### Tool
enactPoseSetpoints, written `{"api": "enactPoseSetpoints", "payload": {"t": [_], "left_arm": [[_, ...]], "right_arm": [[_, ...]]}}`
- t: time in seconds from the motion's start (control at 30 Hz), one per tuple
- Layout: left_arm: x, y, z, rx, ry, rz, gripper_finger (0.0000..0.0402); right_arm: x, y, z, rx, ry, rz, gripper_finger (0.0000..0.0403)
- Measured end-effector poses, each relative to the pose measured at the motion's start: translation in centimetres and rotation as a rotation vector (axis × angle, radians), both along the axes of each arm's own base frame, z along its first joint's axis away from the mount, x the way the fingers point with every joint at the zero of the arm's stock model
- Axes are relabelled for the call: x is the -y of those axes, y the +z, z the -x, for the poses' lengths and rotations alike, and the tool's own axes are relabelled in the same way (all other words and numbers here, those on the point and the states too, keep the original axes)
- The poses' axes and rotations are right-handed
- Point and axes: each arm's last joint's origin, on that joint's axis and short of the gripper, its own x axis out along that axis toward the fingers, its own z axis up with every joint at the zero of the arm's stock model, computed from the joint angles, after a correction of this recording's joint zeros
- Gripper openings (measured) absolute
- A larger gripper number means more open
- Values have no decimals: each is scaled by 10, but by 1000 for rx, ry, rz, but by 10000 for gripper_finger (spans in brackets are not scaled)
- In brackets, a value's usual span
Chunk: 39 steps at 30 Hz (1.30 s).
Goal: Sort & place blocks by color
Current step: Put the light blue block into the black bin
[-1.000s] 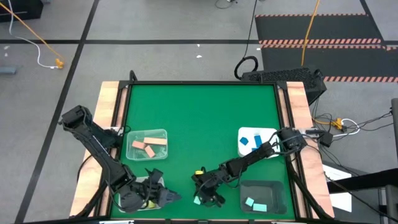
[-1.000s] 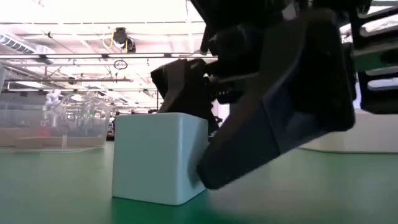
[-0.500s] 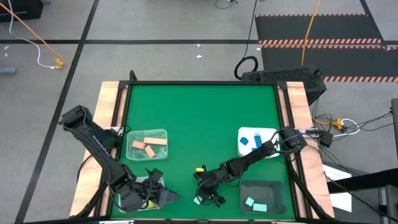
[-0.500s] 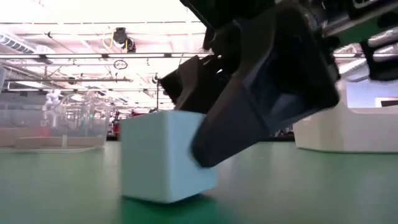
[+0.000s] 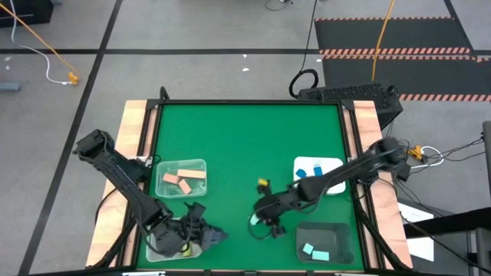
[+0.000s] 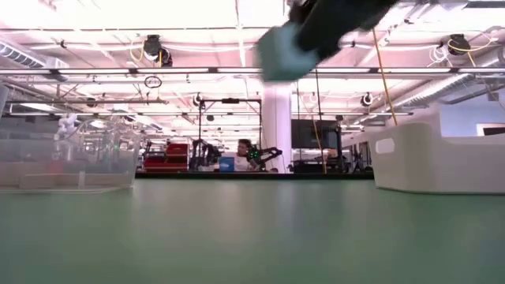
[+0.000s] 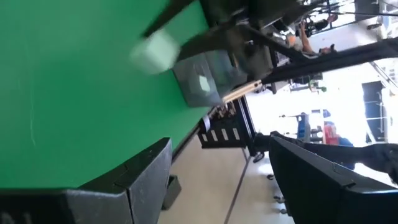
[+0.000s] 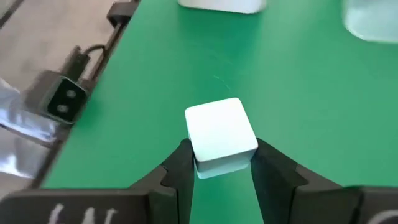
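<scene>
My right gripper (image 5: 261, 220) hangs over the table's near middle, shut on a light teal cube block (image 8: 221, 134). The same cube shows blurred and high up in the low view (image 6: 280, 49). My left gripper (image 5: 201, 234) is open over a clear tray (image 5: 163, 247) at the near left edge and touches nothing. Tan blocks (image 5: 182, 179) lie in a second clear tray, blue blocks (image 5: 316, 173) in the white tray, and light teal blocks (image 5: 314, 251) in the dark tray. My right gripper pinches the teal cube between its two fingers (image 8: 179, 163), which press on two opposite side faces (image 8: 198, 163). The arm comes at it slanting from the table's right. The cube is lifted clear of the table and sits tilted in the hold.
The clear tray of tan blocks (image 5: 201, 164) stands left of centre, the white tray (image 5: 298, 182) near the right edge, and the dark tray (image 5: 341, 230) at the near right corner. Green table (image 5: 245, 138) stretches toward the far edge.
My right gripper has risen with the teal cube and shifted a little toward the far and right edges. The cube stood on the table a second ago and now hangs clear above it, still between the fingers.
</scene>
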Motion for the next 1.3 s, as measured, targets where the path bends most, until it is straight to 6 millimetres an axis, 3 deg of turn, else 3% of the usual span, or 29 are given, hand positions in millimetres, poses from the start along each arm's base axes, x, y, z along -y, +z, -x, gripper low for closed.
{"api": "enactPoseSetpoints", "payload": {"t": [0.2,0.33,0.57,0.77,1.03,1.3], "left_arm": [[-15,0,-13,1,42,-39,269],[-30,0,-25,1,86,-66,269],[-53,1,-41,3,155,-94,269],[-69,1,-50,1,209,-94,269],[-85,1,-59,-2,262,-95,269],[-96,1,-64,-11,265,-170,269]], "right_arm": [[6,49,54,-146,-148,-80,112],[-6,63,91,-167,-172,-181,112],[-24,44,154,-303,-216,-314,115],[-30,15,188,-406,-279,-370,114],[-38,-13,205,-482,-258,-468,125],[-38,-16,208,-484,-231,-434,201]]}}
